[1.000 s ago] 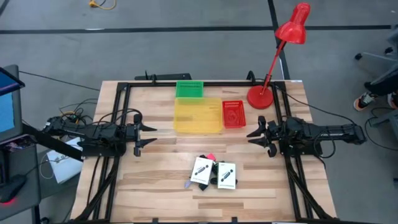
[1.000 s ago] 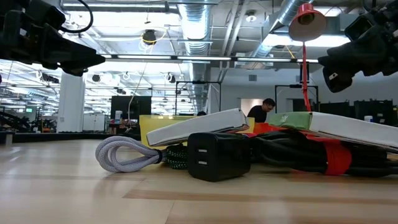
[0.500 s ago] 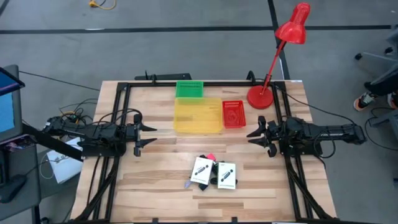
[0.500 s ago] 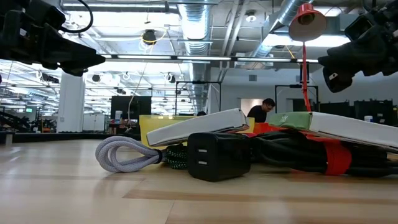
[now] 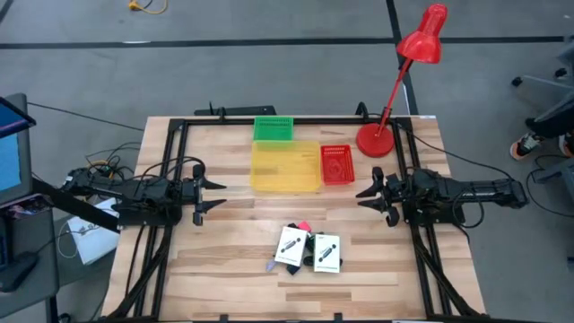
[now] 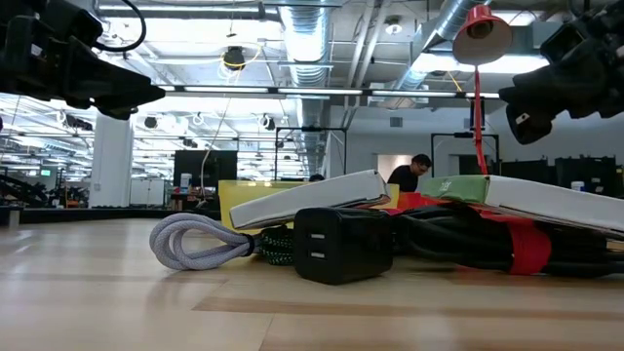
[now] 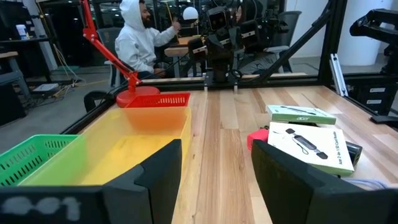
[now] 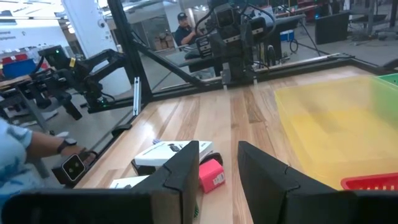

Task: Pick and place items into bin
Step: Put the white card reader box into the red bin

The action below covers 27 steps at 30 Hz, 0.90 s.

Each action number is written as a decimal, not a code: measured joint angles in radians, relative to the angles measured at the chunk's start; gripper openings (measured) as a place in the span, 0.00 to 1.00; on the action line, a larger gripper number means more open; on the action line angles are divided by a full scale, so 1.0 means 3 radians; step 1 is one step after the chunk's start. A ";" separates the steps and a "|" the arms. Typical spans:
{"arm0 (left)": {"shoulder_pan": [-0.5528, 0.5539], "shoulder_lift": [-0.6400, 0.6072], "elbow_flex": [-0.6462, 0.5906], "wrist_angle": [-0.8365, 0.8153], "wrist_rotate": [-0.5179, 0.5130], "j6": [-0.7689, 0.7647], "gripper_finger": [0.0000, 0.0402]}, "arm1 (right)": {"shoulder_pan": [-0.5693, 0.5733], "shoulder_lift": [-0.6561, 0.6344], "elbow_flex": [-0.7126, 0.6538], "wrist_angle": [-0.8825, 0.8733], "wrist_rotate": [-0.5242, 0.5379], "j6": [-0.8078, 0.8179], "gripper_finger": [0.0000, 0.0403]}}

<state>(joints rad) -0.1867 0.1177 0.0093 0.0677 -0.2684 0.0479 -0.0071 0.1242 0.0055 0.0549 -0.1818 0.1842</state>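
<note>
Both arms sit idle over the light wooden slatted desk [image 5: 224, 260], one at each side, grippers pointed inward at each other.

Left gripper [image 5: 212, 196]: fingers spread apart, nothing between them, hovering above the desk. Right gripper [image 5: 368, 194]: fingers parted by a narrower gap, also empty, also off the desk surface.

Items lie in a small pile between the two grippers, nearer the desk's front edge than either. Two white carded packages with black parts [image 5: 308, 249] lie side by side; in the low view they rest tilted on top of the rest. Under/around them: a black boxy plug-type block [image 6: 343, 244], a looped grey-lilac cord [image 6: 195, 244], and dark bundled parts wrapped w/ a red band [image 6: 527, 250], prob. the red-and-black tool, hard to say from this angle. A small pink piece [image 5: 302, 223] lies just beside the pile, on the side toward the bins.

Bins are beyond the grippers' line, toward the desk's far edge: a large yellow translucent plastic bin [image 5: 284, 165], a smaller red mesh basket [image 5: 336, 164] touching its side toward the right gripper, and a green mesh basket [image 5: 273, 128] behind it. A red desk lamp [image 5: 401, 82] stands just past the red basket, nearer the right gripper.
</note>
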 joint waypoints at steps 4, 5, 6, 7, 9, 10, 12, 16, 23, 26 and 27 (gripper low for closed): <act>0.0000 0.0000 -0.0001 0.0000 -0.0001 -0.0024 0.46 | -0.0006 0.0000 0.0000 0.0203 0.0014 -0.0246 0.26; 0.0000 -0.0001 -0.0001 0.0000 -0.0001 -0.0020 0.46 | -0.0006 -0.0001 0.0000 0.0302 0.0018 -0.0343 0.26; 0.0000 0.0000 0.0000 0.0000 0.0000 -0.0003 0.46 | -0.0005 -0.0001 0.0000 0.0391 0.0057 -0.0456 0.26; 0.0001 0.0000 -0.0001 0.0000 0.0000 0.0016 0.46 | -0.0004 0.0000 0.0000 0.0494 0.0141 -0.0552 0.26; 0.0001 -0.0001 0.0000 0.0000 0.0000 0.0022 0.46 | -0.0006 -0.0001 0.0003 0.0715 0.0455 -0.0636 0.26; 0.0000 0.0000 -0.0001 0.0000 0.0000 0.0019 0.46 | -0.0005 -0.0003 0.0014 0.0763 0.0654 -0.0641 0.26; 0.0000 -0.0001 -0.0001 0.0000 0.0000 -0.0011 0.46 | -0.0006 0.0001 0.0076 0.0759 0.1063 -0.0645 0.26; 0.0000 0.0000 -0.0001 0.0000 0.0000 0.0013 0.46 | -0.0006 -0.0002 0.0154 0.0880 0.1557 -0.0676 0.26; 0.0000 -0.0001 -0.0001 0.0000 0.0000 0.0004 0.46 | -0.0010 0.0000 0.0237 0.0584 0.1539 0.0053 0.26; 0.0000 -0.0001 -0.0001 0.0000 0.0000 0.0014 0.46 | -0.0041 0.0045 0.0436 -0.0213 0.1375 0.0666 0.26; 0.0000 0.0000 0.0000 0.0000 0.0000 0.0013 0.46 | -0.0059 0.0086 0.0481 -0.0384 0.1302 0.0834 0.27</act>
<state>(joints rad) -0.1867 0.1177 0.0093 0.0677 -0.2684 0.0517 -0.0246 0.1499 0.1499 -0.0601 0.2087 0.4344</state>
